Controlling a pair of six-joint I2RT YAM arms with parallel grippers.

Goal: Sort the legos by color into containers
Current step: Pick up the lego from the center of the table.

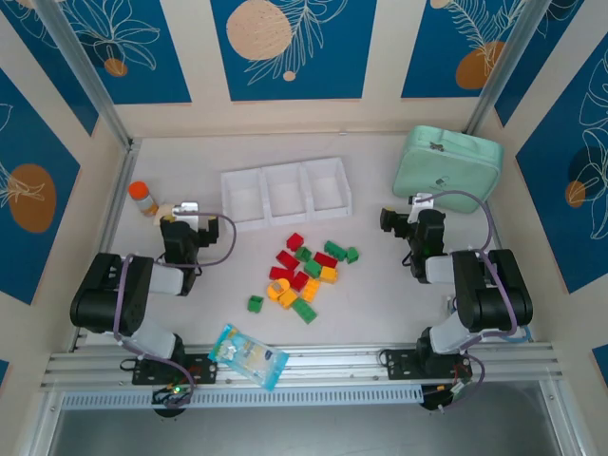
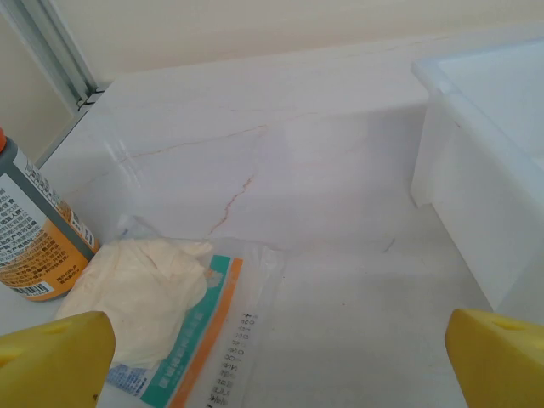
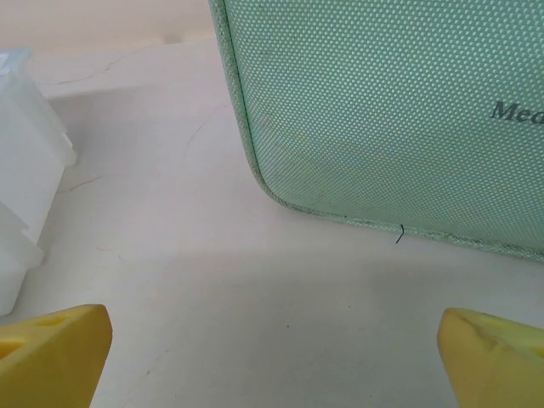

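Lettering [image 3: 516, 111] "Mea" — partial — on mint-green case [image 3: 382, 110]

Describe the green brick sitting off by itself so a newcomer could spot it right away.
Find the central row of white bins; on its near side lies the pile of legos. The lone green brick sits left of that pile, beyond the blue-white packet, and unlike the other greens it touches no brick.

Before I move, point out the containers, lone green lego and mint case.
containers [image 1: 284, 194], top view, middle bin's floor
lone green lego [image 1: 255, 303], top view, top face
mint case [image 1: 446, 169], top view, lid centre
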